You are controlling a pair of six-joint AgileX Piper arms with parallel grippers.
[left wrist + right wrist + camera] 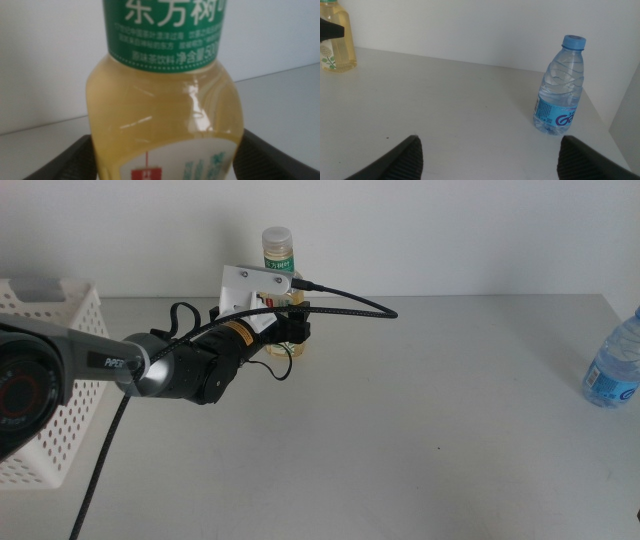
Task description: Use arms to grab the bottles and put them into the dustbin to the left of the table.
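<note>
Grey tabletop [420, 430], white wall behind. We note the left claw [295, 330] straddling the yellow bottle [165, 115] at the far edge, jaws beside it. Right claw [490, 155] gapes empty near the water bottle [560, 95].

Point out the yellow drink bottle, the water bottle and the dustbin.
yellow drink bottle [160, 115], left wrist view, on its pale body below the green label.
water bottle [559, 95], right wrist view, on its clear body.
dustbin [70, 350], middle view, on its perforated side.

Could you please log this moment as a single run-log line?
left gripper: jaws around yellow bottle, grip unclear | right gripper: open, waiting | water bottle: upright, untouched | dustbin: contents unseen
</note>
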